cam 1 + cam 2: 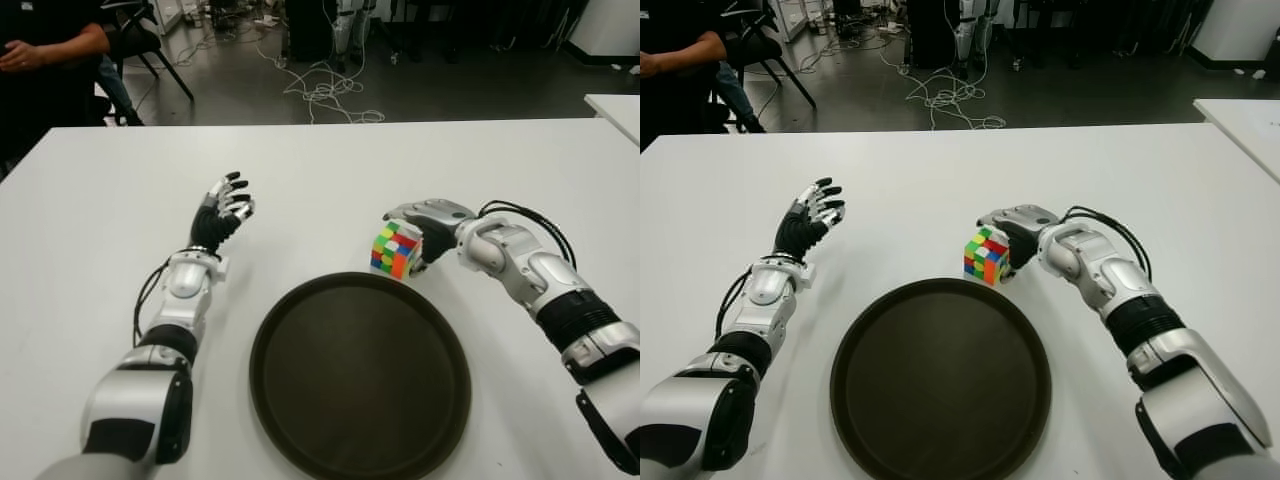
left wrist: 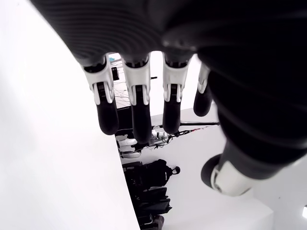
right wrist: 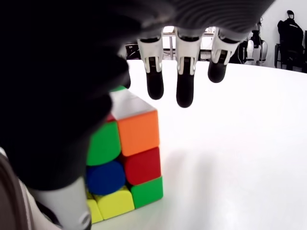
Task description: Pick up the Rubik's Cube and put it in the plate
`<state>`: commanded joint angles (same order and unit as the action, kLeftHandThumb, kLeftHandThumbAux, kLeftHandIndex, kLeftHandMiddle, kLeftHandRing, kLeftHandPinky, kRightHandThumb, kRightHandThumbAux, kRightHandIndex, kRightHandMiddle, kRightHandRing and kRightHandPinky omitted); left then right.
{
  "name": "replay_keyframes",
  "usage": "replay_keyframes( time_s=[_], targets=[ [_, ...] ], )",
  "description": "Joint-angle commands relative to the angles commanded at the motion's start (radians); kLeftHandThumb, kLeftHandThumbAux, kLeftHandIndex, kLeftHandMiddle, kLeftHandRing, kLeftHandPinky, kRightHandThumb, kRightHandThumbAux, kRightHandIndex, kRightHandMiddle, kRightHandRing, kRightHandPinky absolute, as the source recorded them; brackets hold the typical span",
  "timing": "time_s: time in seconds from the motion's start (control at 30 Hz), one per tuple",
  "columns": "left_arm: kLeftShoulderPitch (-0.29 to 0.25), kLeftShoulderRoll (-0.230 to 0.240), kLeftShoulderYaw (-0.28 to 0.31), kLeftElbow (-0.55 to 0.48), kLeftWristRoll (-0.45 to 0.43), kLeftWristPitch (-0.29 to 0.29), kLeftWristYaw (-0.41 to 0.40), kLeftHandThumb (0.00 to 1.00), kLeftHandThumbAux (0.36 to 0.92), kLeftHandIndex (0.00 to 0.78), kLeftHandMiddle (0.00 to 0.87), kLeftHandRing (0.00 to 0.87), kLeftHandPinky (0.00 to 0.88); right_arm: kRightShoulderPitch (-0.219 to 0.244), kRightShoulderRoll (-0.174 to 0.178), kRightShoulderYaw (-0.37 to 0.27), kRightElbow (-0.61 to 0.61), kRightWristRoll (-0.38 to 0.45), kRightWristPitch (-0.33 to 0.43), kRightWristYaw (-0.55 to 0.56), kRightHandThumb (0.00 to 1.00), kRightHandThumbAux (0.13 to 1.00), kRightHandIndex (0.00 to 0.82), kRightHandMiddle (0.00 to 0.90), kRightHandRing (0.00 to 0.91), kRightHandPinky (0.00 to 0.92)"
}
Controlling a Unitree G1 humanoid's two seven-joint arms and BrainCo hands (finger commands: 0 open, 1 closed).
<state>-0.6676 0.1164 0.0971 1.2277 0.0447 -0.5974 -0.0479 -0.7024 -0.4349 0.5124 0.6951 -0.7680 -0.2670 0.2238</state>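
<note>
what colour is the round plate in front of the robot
The round plate is dark brown, almost black, and plain with no pattern; the left eye view shows it best.

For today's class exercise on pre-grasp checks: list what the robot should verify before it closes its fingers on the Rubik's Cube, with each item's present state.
1. Rubik's Cube stands on the table, just beyond the plate rim: ok.
2. Right hand beside cube: ok.
3. Fingers extended above cube, not closed: ok.
4. Plate bare: ok.
5. Left hand left of plate, holding nothing: ok.
6. Thumb contact with cube: cannot tell.
</note>
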Motion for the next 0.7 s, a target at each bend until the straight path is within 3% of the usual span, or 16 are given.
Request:
replay_keyframes(
  time_s=[0.13,0.3,0.4,0.57,0.7],
  targets=[
    [0.0,0.001,-0.001,0.001,0.002,-0.001,0.002,0.176,0.725,0.132,0.196,0.206,0.22,-0.004,0.002,0.001,0.013,0.002,-0.01,-0.004,0.0,0.86,0.194,0.262,0.273,0.249],
    [0.001,0.002,-0.006,0.0,0.008,-0.014,0.006,0.171,0.728,0.133,0.194,0.206,0.224,-0.008,0.004,0.0,0.031,0.003,-0.026,-0.018,0.0,0.888,0.266,0.432,0.434,0.405],
    [0.001,0.003,-0.008,0.0,0.011,-0.018,0.008,0.159,0.728,0.131,0.191,0.204,0.224,-0.009,0.005,-0.001,0.039,0.003,-0.034,-0.027,0.0,0.891,0.286,0.499,0.5,0.448],
    [0.0,0.003,-0.009,0.001,0.011,-0.018,0.006,0.15,0.732,0.133,0.188,0.203,0.223,-0.012,0.007,-0.002,0.045,0.004,-0.033,-0.025,0.0,0.882,0.238,0.508,0.504,0.419],
    [-0.001,0.002,-0.007,0.001,0.006,-0.015,-0.002,0.166,0.733,0.132,0.187,0.205,0.227,-0.012,0.008,-0.002,0.043,0.005,-0.031,-0.022,0.0,0.867,0.195,0.454,0.461,0.343]
  ],
)
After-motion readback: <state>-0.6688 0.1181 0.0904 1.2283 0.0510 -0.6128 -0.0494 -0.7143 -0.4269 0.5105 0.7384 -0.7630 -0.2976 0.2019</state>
